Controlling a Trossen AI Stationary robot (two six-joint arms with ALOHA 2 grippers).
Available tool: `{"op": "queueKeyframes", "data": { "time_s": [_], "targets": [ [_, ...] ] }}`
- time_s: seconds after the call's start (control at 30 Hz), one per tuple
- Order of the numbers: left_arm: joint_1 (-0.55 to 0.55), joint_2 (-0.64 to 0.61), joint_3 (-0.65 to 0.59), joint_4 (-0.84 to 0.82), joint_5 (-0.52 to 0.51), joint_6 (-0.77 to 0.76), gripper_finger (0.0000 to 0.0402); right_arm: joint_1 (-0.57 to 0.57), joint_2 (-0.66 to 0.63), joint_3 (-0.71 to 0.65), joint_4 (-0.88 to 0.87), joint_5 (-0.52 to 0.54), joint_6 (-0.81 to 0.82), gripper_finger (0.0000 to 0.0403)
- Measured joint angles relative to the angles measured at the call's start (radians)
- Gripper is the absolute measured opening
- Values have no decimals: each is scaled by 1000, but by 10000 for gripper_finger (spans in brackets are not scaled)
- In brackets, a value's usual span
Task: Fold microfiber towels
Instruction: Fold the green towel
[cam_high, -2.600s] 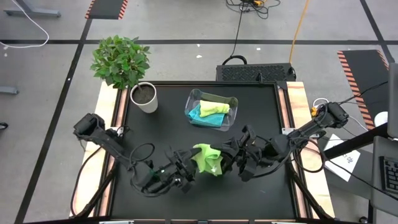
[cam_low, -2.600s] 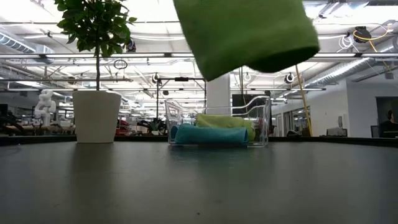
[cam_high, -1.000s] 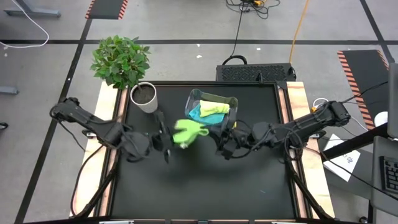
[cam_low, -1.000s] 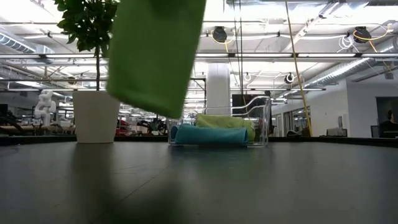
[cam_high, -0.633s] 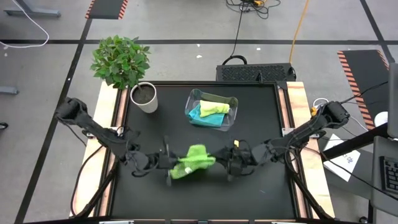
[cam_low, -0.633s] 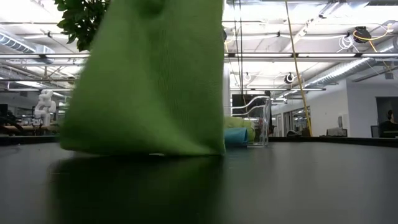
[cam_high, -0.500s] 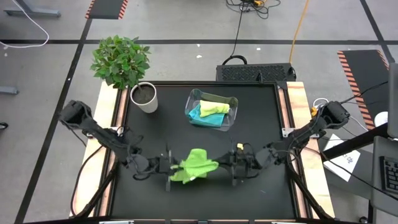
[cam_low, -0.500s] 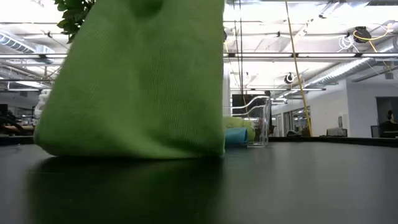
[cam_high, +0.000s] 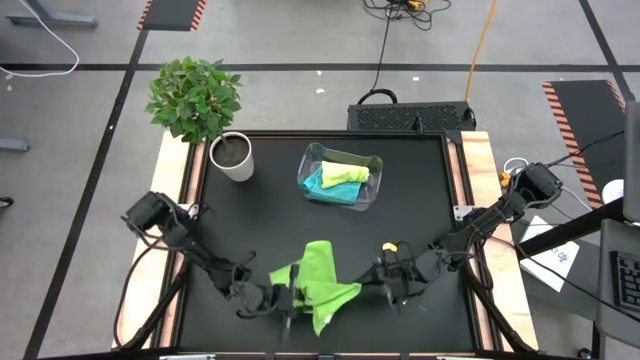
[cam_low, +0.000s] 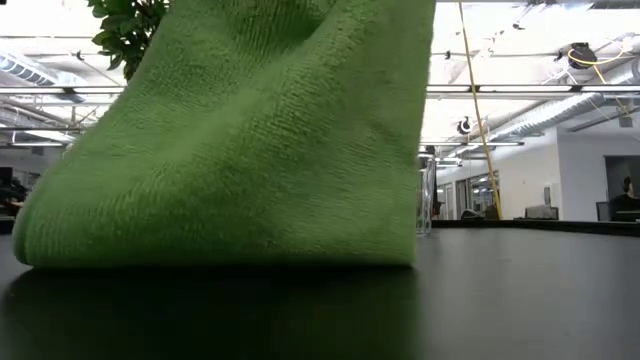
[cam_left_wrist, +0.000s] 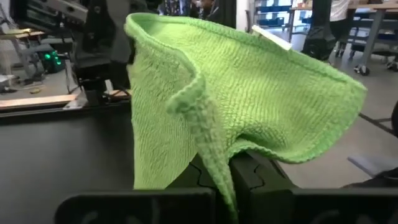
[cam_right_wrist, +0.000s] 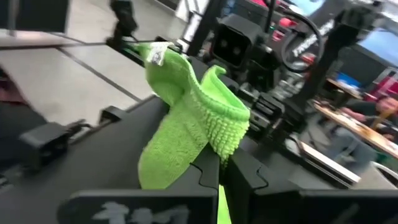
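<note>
The bright green microfiber towel (cam_high: 318, 283) hangs between my two grippers near the table's front edge, and its lower edge (cam_low: 220, 262) rests on the black table. My left gripper (cam_high: 288, 298) is shut on its left side and my right gripper (cam_high: 372, 284) on its right side. In the low view the towel fills most of the picture. A pale yellow-green towel (cam_high: 346, 173) and a turquoise towel (cam_high: 322, 186) lie folded in the clear plastic bin (cam_high: 340, 176) farther back. My left gripper pinches a bunched edge of the green towel (cam_left_wrist: 211, 155) between its two fingers, coming about level from the table's left. The cloth rises and spreads beyond the fingers; its lower part lies on the table. My right gripper pinches the opposite edge (cam_right_wrist: 222, 144) between its two fingers, about level from the table's right. The cloth drapes away from the fingers down to the table, slack.
A potted plant in a white pot (cam_high: 232, 156) stands at the table's far left corner. The bin sits at the far middle. Bare black table (cam_high: 420, 200) lies to the right and between the bin and the towel.
Both grippers have come down and toward the table's near edge, away from the bin, carrying the green towel. The towel hung clear of the table a second ago. Its lower edge now lies on the table and the cloth is spread wider between the grippers.
</note>
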Motion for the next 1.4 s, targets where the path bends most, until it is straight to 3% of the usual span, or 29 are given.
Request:
{"op": "queueKeyframes", "data": {
  "time_s": [0.3,0.47,0.63,0.93,1.17,1.3,1.4],
  "targets": [
    [-95,66,38,-17,-179,-53,4,-80,0,2,-43,-171,96,0],
    [-149,123,32,-68,-162,-144,3,-160,-6,2,-88,-210,189,1],
    [-168,167,35,-50,-360,-178,3,-196,-4,1,-129,-236,230,1],
    [-128,165,36,-100,-371,-172,4,-170,-3,-3,-165,-317,200,7],
    [-101,165,37,-213,-371,-257,4,-163,-3,-47,-133,-325,224,52],
    [-100,165,37,-217,-371,-252,8,-196,-2,-82,-79,-446,268,101],
    [-97,165,37,-216,-367,-213,4,-230,-2,-109,-52,-452,278,138]
  ]
}}
